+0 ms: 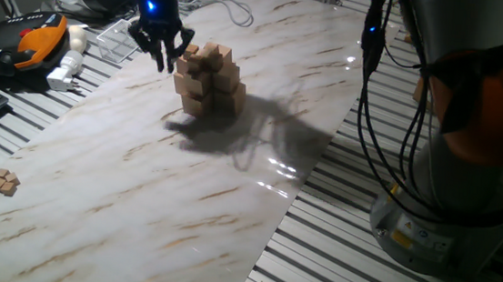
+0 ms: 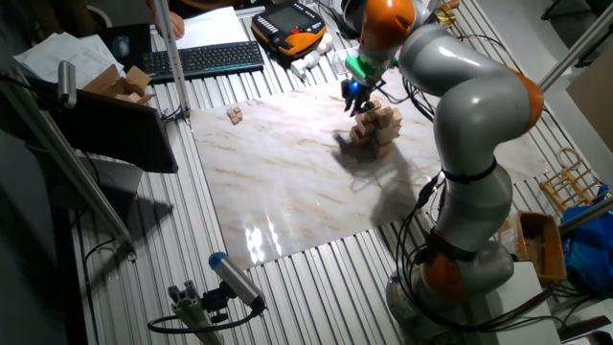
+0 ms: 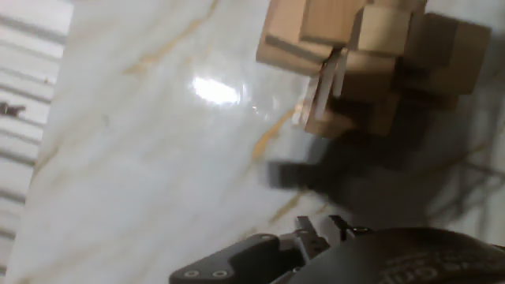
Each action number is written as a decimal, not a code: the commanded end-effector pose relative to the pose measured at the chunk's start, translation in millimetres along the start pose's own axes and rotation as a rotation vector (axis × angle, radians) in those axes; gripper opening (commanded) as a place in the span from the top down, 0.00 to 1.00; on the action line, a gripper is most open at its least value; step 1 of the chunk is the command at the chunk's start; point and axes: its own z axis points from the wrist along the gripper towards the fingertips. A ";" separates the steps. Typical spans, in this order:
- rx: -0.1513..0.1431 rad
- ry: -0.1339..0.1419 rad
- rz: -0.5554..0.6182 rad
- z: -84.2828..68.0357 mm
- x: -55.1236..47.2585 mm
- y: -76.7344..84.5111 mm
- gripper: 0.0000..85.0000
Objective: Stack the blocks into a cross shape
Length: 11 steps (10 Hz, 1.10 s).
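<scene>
The gripper (image 1: 162,56) hangs with fingers nearly closed, holding nothing, just left of the stack (image 1: 208,81) and near its top. The stack stands far on the marble board (image 1: 184,181), tiered and jagged. Spare blocks (image 1: 2,181) lie well apart, near left.

Dim, soft fixed views — white glare streaks on the glossy marbled tabletop (image 1: 228,203), a dark shadow beside the tan wooden stack (image 1: 207,81); hand view blurred.
</scene>
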 end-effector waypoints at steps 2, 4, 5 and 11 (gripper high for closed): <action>-0.002 0.046 -0.214 11.3 47.4 14.5 1.00; 0.052 0.092 -0.372 12.4 48.3 14.7 1.00; 0.073 0.104 -0.449 12.5 48.6 14.6 1.00; 0.124 0.012 -0.898 13.4 48.8 14.8 1.00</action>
